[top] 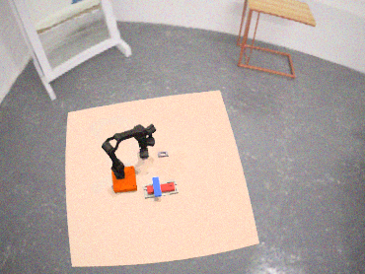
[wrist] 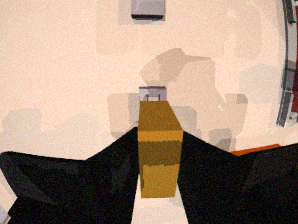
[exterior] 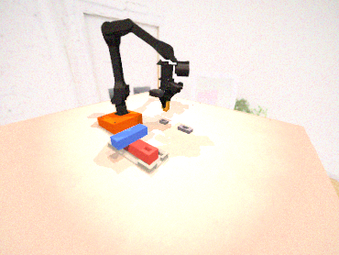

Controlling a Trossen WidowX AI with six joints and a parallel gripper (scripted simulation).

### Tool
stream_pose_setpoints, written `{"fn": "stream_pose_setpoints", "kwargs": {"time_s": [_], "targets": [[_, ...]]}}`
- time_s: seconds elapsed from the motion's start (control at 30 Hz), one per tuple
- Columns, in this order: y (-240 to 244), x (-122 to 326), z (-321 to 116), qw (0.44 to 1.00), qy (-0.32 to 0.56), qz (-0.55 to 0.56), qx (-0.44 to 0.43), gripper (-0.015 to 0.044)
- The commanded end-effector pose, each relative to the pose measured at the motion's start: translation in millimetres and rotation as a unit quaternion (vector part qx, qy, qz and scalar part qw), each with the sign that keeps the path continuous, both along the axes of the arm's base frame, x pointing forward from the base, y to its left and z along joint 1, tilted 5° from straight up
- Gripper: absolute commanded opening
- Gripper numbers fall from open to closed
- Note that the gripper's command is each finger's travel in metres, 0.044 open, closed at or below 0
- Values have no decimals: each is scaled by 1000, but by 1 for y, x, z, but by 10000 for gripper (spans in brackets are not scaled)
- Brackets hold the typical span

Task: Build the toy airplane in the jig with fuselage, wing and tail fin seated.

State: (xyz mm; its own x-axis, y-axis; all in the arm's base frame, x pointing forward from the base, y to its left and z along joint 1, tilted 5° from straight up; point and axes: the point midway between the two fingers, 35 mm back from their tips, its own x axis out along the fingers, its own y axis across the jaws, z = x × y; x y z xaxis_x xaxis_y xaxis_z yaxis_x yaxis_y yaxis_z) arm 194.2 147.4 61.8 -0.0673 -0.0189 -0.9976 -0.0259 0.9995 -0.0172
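The red fuselage [top: 169, 187] [exterior: 138, 151] lies in the pale cradle [exterior: 148, 169], its tail-end socket showing as a dark square. The blue wing [top: 157, 187] [exterior: 129, 137] lies across the top of the fuselage; its tab is hidden. My gripper [top: 144, 157] [exterior: 166, 103] [wrist: 154, 132] is shut on the yellow tail fin [exterior: 166, 107] [wrist: 159, 175], which points down between the fingers. The fin hangs above the table, just over a small grey holder [exterior: 164, 121] [wrist: 152, 91], apart from it, and away from the fuselage.
A second grey holder [top: 163, 154] [exterior: 185, 128] [wrist: 148, 8] stands on the table beyond the first. The orange arm base [top: 124, 179] [exterior: 120, 121] is beside the cradle. In the wrist view the cradle's edge shows at the far right.
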Motion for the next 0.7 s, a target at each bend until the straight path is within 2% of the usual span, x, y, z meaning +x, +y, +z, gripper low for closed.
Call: {"fn": "stream_pose_setpoints", "kwargs": {"time_s": [0.0,0.47,0.67], "targets": [[1,1,18,1000,-4,2,5,0],[-3,-3,63,1000,-4,2,5,0],[-4,-2,65,1000,-4,2,5,0]]}}
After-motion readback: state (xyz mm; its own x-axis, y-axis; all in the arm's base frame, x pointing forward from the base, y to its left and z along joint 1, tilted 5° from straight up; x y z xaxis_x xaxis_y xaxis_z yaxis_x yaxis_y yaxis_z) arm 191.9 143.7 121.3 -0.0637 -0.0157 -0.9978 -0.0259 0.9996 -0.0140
